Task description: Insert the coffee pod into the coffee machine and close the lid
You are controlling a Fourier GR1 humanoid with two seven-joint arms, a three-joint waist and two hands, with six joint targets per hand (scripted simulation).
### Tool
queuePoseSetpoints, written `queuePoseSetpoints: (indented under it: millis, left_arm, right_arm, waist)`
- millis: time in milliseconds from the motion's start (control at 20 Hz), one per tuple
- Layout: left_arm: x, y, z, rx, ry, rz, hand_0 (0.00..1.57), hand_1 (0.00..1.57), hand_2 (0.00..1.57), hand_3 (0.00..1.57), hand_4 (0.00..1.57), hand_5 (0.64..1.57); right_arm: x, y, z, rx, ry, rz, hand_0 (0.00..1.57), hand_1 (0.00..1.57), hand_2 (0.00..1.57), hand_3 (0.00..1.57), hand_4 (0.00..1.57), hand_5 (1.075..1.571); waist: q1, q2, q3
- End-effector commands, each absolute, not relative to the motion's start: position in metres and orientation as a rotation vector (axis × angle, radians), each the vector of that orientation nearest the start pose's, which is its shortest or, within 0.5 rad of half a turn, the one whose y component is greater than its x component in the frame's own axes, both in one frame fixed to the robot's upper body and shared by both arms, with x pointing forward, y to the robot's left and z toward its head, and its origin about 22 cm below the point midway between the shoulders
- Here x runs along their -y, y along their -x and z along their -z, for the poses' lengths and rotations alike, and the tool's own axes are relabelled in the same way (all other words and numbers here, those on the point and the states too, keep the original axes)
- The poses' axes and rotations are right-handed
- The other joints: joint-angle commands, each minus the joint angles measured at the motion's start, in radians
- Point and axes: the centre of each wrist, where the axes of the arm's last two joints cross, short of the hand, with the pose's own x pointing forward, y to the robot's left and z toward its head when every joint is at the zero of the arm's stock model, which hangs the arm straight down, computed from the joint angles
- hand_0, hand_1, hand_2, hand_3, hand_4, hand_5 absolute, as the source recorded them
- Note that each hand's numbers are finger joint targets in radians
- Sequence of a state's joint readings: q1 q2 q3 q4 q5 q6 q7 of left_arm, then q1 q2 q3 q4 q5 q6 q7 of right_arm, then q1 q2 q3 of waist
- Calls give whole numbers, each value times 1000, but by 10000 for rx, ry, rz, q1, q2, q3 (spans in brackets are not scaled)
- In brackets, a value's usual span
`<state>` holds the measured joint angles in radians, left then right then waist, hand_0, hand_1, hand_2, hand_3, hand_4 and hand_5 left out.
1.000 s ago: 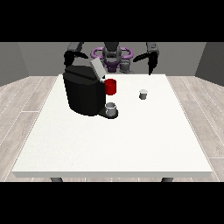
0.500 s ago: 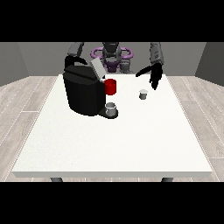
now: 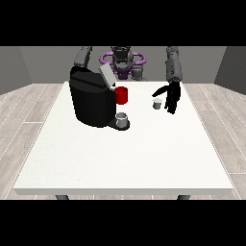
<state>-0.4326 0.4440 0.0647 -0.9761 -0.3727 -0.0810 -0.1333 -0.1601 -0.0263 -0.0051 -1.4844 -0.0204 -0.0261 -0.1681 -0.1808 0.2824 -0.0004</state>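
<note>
A large white rectangular table (image 3: 120,153) stood on a pale wood-plank floor (image 3: 24,120), with grey walls (image 3: 29,65) behind the robot. On the table's far left part sat one bulky black coffee machine (image 3: 92,102), its grey lid (image 3: 107,76) tilted up and open. One red cylindrical part (image 3: 121,95) showed at the machine's front, and one small grey cup (image 3: 122,118) stood on the machine's base below it.

The one small grey coffee pod (image 3: 156,104) stood upright on the table, to the right of the machine and well apart from it. The black hand at the view's right (image 3: 171,98) hung just beside the pod, on its right, with fingers straight and pointing downward and the thumb reaching out towards the pod; it looked not to touch the pod, though the view was too small to be sure. The hand held nothing. The other hand was hidden behind the machine.
</note>
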Motion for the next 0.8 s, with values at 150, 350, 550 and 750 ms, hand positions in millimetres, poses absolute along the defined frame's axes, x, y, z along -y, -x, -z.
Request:
queuePoseSetpoints:
  millis: [150,350,550,750]
  left_arm:
    - [-374,-359,-39,12999,-6146,7047,0,0,0,0,0,1571]
    - [-358,-360,-23,12652,-5457,8238,0,0,0,0,0,1571]
    - [-351,-364,-16,12404,-5783,8181,0,0,0,0,0,1571]
    - [-371,-370,-32,12914,-5650,7744,0,0,321,0,0,1571]
  right_arm:
    - [211,-291,-36,18428,-14,-810,0,0,0,0,354,1571]
    - [223,-296,-22,18139,244,-366,0,0,0,0,323,1571]
    - [222,-296,-11,17653,212,15,0,0,0,0,375,1571]
    - [223,-297,-20,18315,196,-380,0,0,0,0,401,1571]
  waist:
    - [-232,559,-3]
    - [158,145,2]
    - [91,222,3]
    - [-143,786,-2]
